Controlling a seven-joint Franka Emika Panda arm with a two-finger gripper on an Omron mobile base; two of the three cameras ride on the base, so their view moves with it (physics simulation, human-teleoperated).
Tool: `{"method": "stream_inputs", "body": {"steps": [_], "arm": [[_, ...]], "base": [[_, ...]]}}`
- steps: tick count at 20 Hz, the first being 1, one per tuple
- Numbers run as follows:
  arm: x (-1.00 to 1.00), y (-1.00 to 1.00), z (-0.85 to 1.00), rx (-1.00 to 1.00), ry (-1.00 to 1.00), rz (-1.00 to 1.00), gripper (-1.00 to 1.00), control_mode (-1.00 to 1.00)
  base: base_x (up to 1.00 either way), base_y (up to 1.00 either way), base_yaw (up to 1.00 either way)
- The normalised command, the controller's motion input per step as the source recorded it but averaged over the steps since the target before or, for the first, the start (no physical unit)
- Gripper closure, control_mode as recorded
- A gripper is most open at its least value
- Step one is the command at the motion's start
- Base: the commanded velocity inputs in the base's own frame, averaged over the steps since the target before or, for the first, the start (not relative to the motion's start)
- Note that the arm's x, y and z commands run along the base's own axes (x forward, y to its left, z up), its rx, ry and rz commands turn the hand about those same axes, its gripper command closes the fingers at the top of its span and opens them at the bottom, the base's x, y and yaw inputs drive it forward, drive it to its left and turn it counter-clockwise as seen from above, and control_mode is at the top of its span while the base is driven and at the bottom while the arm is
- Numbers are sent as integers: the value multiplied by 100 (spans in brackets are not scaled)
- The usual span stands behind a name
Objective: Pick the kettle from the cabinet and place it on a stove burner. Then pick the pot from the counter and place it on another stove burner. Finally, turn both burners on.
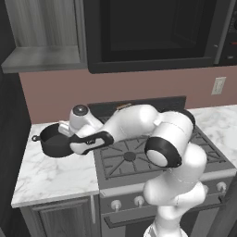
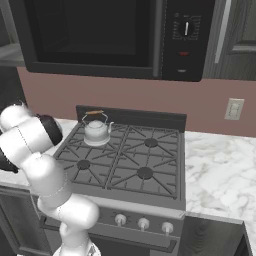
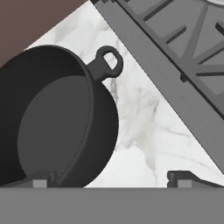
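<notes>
Hand view: pincer spread apart, pot rim wall betw. tips.

A: What's behind the range?

B: A dusty pink-brown wall, with a white outlet to the right.

A: And above?

B: A black microwave with a round dial on its panel. Beside it on the right hangs a dark grey wood-grain door with a slim silver bar handle.

A: Anything on the left?

B: An open wall shelf, pale grey wood-grain inside. Below are dark grey base cabinets.
</notes>
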Motion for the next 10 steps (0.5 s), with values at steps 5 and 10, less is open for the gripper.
{"method": "stream_inputs", "body": {"steps": [5, 10], "arm": [[16, 8, -11, 0, 4, -2, -100, -100], [16, 10, -6, 0, 6, -2, -100, -100]], "base": [[0, 0, 0], [0, 0, 0]]}}
